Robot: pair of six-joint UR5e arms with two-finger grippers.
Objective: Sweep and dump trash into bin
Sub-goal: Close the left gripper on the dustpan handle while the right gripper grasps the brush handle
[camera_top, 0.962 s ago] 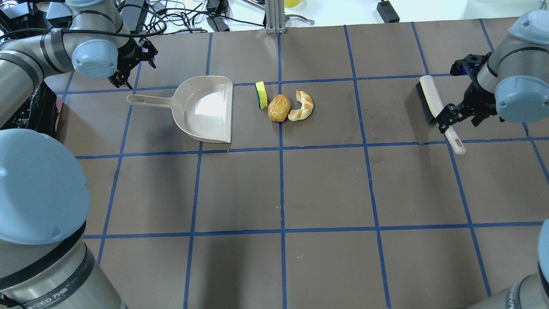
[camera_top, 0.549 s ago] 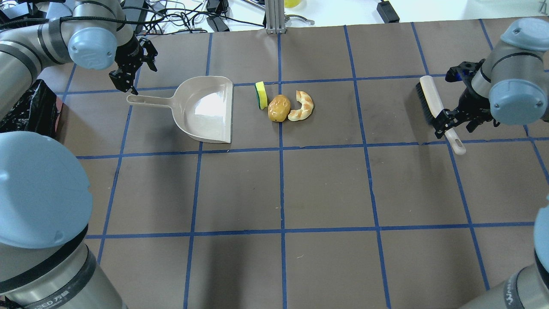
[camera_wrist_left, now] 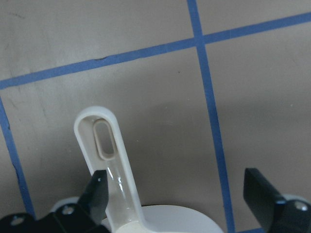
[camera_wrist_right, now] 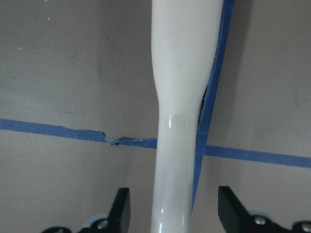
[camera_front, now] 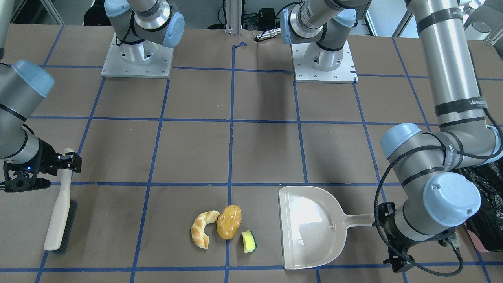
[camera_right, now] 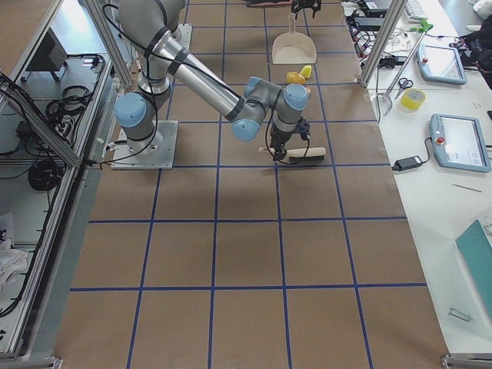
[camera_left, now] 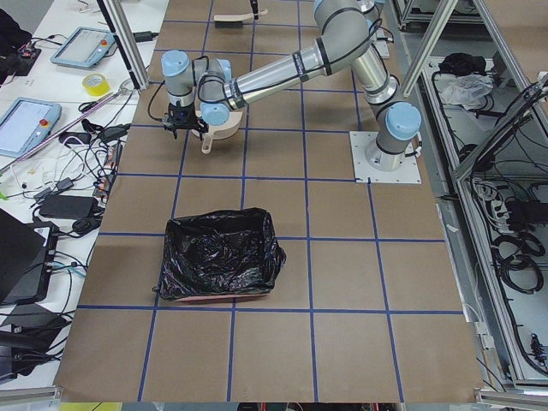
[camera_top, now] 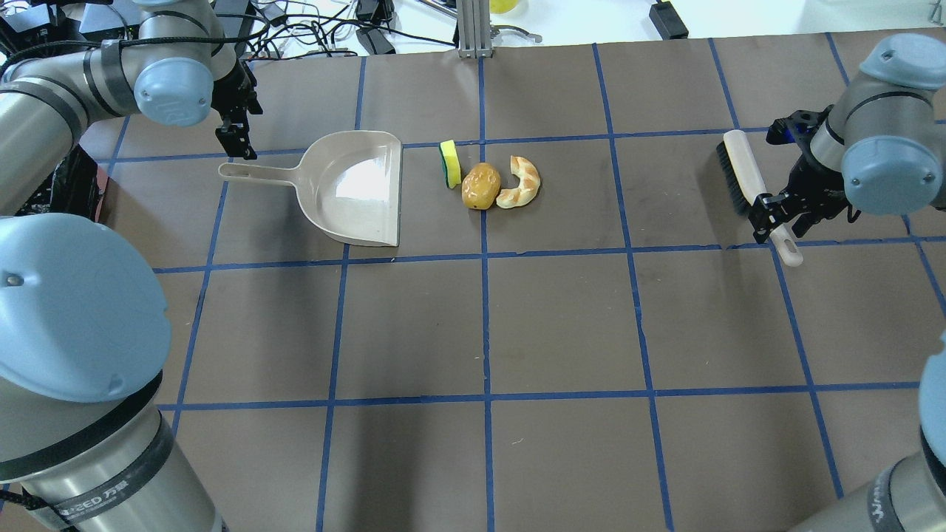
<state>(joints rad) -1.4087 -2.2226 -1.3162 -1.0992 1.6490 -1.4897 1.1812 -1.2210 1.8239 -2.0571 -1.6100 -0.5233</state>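
Note:
The trash lies in a row: a yellow-green sponge piece (camera_top: 449, 163), a golden potato-like lump (camera_top: 480, 185) and a tan croissant (camera_top: 519, 183). The beige dustpan (camera_top: 355, 188) sits just left of them, mouth toward the sponge. My left gripper (camera_top: 239, 145) is open above the end of the dustpan handle (camera_wrist_left: 109, 155), which lies close by the left finger in the left wrist view. My right gripper (camera_top: 777, 216) is open astride the white brush handle (camera_wrist_right: 182, 121). The black-lined bin (camera_left: 218, 257) stands at the table's left end.
The brush's (camera_top: 743, 176) black bristles point toward the trash. Cables and boxes lie beyond the table's far edge (camera_top: 310, 33). The bin also shows at the left edge of the overhead view (camera_top: 66, 185), beside my left arm.
My left gripper has turned in place, ending over the tip of the dustpan handle. My right gripper has shifted slightly along the brush handle and settled around it.

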